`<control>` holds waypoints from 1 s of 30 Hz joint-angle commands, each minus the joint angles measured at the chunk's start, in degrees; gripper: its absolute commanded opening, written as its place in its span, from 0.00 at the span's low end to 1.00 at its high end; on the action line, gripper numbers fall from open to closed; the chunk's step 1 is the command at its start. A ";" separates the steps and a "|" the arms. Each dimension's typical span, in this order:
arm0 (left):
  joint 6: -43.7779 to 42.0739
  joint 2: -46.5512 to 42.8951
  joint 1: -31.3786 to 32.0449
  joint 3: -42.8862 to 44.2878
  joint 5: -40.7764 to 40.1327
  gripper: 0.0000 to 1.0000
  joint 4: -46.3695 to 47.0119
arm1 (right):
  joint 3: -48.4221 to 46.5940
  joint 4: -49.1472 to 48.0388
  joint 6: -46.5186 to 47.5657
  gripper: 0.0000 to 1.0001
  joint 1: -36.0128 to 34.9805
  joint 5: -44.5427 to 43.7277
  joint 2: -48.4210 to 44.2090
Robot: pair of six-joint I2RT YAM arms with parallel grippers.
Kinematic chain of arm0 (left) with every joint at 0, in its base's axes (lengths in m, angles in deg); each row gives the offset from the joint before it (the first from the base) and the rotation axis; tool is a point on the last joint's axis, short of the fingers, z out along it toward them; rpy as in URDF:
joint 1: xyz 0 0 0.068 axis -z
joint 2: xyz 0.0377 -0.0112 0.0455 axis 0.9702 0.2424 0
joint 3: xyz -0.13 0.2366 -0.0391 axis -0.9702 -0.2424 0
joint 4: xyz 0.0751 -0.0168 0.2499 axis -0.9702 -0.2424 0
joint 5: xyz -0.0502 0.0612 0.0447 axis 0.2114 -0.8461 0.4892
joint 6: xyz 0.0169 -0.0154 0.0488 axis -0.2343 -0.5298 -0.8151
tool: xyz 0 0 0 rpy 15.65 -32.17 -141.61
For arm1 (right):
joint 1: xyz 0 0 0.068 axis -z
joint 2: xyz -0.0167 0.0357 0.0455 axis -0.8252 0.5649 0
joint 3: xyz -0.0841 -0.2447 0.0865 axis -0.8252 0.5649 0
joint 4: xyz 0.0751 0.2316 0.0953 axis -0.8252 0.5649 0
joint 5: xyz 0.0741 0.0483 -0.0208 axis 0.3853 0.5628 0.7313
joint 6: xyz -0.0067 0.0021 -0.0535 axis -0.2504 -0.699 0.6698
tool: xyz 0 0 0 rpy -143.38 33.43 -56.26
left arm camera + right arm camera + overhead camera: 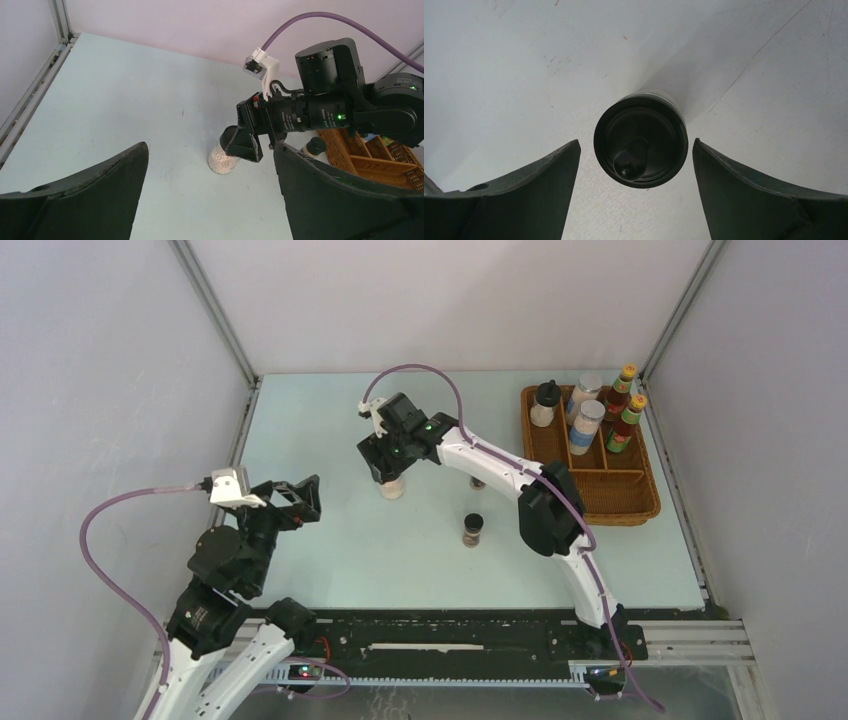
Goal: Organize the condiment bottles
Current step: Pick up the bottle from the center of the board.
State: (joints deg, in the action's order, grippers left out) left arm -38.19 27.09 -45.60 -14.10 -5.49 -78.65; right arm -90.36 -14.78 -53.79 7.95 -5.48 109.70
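A black-lidded white jar (392,486) stands on the table left of centre. My right gripper (388,458) reaches open to its lid at a slant from the right. In the right wrist view its black lid (640,147) sits between the spread jaws of the right gripper (635,142), with gaps on both sides. My left gripper (300,502) is open and empty to the jar's left. In the left wrist view the jar (220,161) shows beyond the left gripper (211,146). Two tiny dark jars stand on the table, one in the open (473,530) and one (477,482) partly behind the right arm.
A brown wicker tray (620,495) at the back right holds a black-lidded white jar (545,403), two silver-lidded jars (587,426) and two red sauce bottles (629,422). The right arm stretches across the table's middle. Walls enclose three sides.
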 commanded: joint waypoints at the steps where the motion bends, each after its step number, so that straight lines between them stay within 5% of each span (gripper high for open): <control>1: -1.24 -0.72 0.21 -1.41 0.84 1.00 1.88 | -3.36 0.33 1.08 0.90 -0.13 1.17 1.02; 19: -2.02 -1.82 0.21 -2.54 1.01 1.00 2.55 | -5.21 1.25 1.65 0.74 0.33 2.37 3.42; 22: -2.03 -1.86 0.17 -2.69 1.18 1.00 2.74 | -5.22 1.64 1.65 0.56 0.50 2.38 3.31; 27: -2.05 -2.36 0.20 -2.68 1.37 1.00 2.66 | -5.12 2.15 1.65 0.05 0.54 2.04 3.04; 30: -1.78 -3.12 0.17 -3.13 1.37 1.00 2.59 | -5.12 2.43 1.57 0.00 0.38 1.61 2.56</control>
State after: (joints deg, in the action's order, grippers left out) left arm -39.13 25.37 -45.60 -15.98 -4.68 -78.02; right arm -93.57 -13.42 -52.28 8.27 -4.26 112.79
